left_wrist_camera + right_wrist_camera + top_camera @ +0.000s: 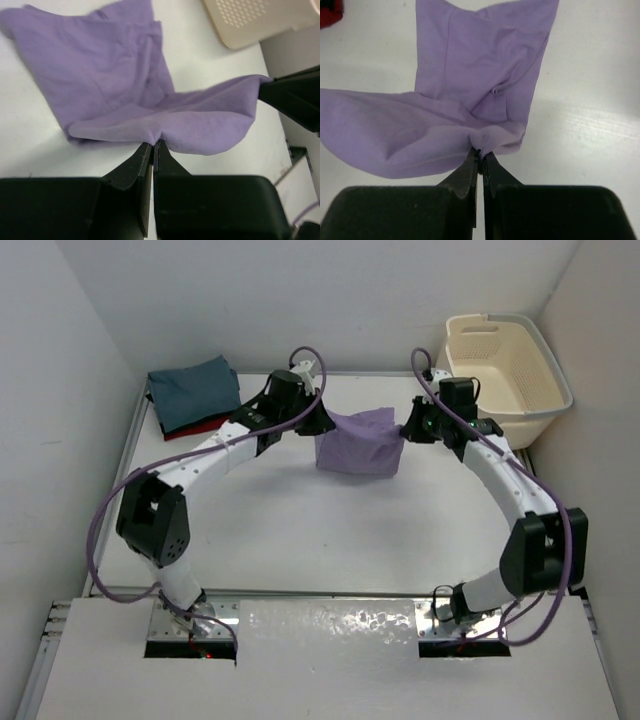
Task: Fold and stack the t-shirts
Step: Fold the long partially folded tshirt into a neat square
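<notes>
A lavender purple t-shirt (358,442) hangs between my two grippers above the far middle of the table, its lower part resting on the table. My left gripper (322,423) is shut on its left top edge (155,135). My right gripper (408,428) is shut on its right top edge (485,142). The right gripper's black finger also shows in the left wrist view (295,97). A folded slate blue-grey t-shirt (195,390) lies on a red t-shirt (190,428) at the far left corner. The black t-shirt is hidden.
A cream plastic tub (508,365) stands at the far right corner, also partly in the left wrist view (260,20). White walls close in the table on the left, far and right sides. A bit of red cloth (330,11) shows in the right wrist view.
</notes>
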Controlling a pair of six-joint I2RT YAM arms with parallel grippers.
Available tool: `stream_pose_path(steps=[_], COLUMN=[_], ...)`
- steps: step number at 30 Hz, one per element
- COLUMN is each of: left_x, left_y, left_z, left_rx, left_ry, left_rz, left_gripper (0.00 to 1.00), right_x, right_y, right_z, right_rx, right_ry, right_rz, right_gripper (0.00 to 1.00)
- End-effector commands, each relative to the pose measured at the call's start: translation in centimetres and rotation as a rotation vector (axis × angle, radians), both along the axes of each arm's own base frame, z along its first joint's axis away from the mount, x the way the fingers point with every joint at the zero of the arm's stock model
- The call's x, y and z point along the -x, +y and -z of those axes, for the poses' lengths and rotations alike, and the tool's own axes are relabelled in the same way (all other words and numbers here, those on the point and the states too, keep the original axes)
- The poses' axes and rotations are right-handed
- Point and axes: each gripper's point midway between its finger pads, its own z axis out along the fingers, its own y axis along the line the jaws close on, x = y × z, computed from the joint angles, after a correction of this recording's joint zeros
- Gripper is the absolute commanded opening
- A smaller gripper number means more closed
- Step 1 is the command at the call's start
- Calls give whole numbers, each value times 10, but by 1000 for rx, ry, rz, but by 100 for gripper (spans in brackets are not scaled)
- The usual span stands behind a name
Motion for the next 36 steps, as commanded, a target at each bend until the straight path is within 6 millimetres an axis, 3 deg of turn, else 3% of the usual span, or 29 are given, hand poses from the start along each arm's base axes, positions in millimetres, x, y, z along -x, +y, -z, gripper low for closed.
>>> stream_pose_path(steps=[1, 2, 7, 10, 12, 14, 15, 20, 21, 22, 29, 36], left_x=[-36, -40, -73, -87, -99, -108, -117, -144, -152, -156, -186, -211], left_y=[7, 9, 25, 24, 24, 24, 24, 26, 27, 27, 40, 33], left_z=[-6, -3, 11, 19, 26, 29, 33, 44, 48, 49, 70, 95], left_rx=[3, 2, 10, 16, 6, 2, 3, 3, 0, 2, -13, -43], left_ry=[-43, -37, -28, -34, -42, -51, -52, -47, -47, -49, -53, -63], left_rz=[-40, -51, -107, -102, -114, -127, -135, -152, -160, -161, -219, -188], left_gripper=[0, 0, 0, 0, 0, 0, 0, 0, 0, 0, 0, 0], right_x=[-36, -40, -77, -101, -111, -123, -130, -159, -164, -167, -200, -217], right_y=[2, 3, 11, 12, 12, 13, 9, 9, 8, 7, 7, 4], right_z=[-9, -18, -10, -8, 12, 13, 25, 28, 29, 46, 64, 86], right_rx=[-57, -62, -88, -79, -75, -68, -56, -47, -42, -32, -26, -27], right_ry=[-40, -63, -55, -70, -35, -48, -28, -66, -65, -29, -90, -84], right_rz=[-28, -27, -63, -63, -66, -72, -47, -36, -30, -25, -16, 28], right_gripper=[0, 0, 0, 0, 0, 0, 0, 0, 0, 0, 0, 0])
